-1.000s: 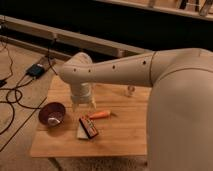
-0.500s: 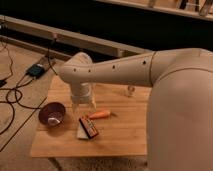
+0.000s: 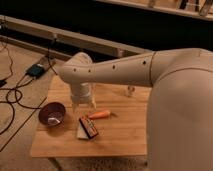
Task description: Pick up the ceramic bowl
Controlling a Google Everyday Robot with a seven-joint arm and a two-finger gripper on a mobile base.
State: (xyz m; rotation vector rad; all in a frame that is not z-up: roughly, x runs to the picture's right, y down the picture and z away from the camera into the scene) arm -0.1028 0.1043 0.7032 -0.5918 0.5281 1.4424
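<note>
The ceramic bowl (image 3: pixel 52 114) is dark maroon with a paler shiny inside. It stands upright near the left edge of the wooden table (image 3: pixel 125 140). My gripper (image 3: pixel 83 107) points down over the table just right of the bowl, between it and an orange carrot (image 3: pixel 100 114). It hangs well above the tabletop, apart from the bowl. Its fingers look spread open with nothing between them. My white arm reaches in from the right and covers the table's right side.
A dark snack packet (image 3: pixel 88 126) lies in front of the gripper, next to the carrot. A small clear glass cup (image 3: pixel 130 91) stands at the back of the table. Cables and a power box (image 3: pixel 36 70) lie on the floor to the left.
</note>
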